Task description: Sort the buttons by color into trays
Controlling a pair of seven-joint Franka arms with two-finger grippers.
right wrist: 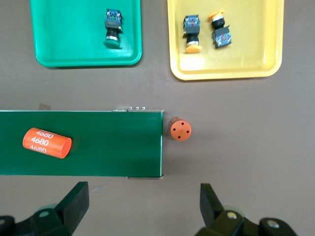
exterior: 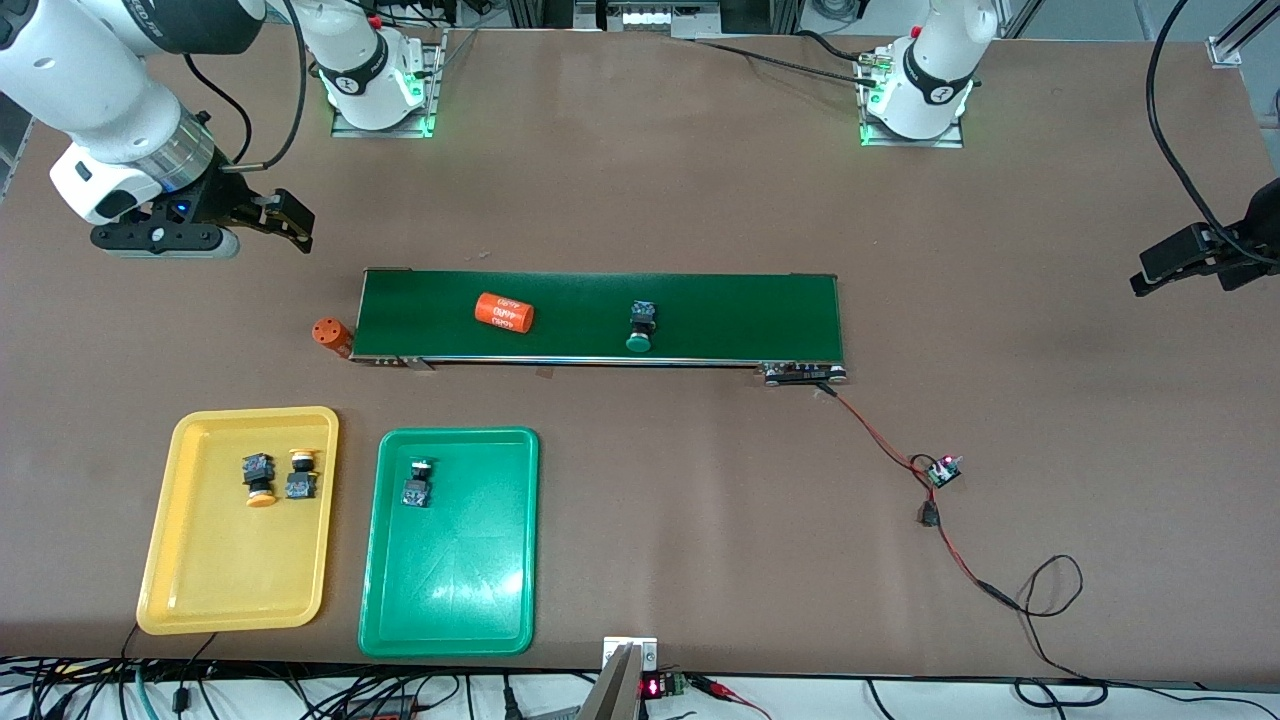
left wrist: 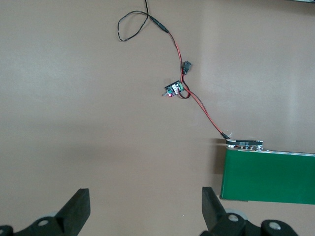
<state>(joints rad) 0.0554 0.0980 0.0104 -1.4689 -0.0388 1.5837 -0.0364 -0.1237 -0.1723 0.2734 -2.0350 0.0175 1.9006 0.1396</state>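
Right gripper (right wrist: 140, 209): jaws wide apart, empty, over bare table by the conveyor belt (exterior: 600, 318) end.
Left gripper (left wrist: 145, 211): jaws wide apart, empty, waiting.
Below right gripper: orange cylinder (right wrist: 180, 129) standing beside belt.

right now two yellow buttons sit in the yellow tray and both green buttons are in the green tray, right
Not quite. Only one green button is in the green tray; the other green button lies on the conveyor belt, as the front view shows. The two yellow buttons are in the yellow tray.
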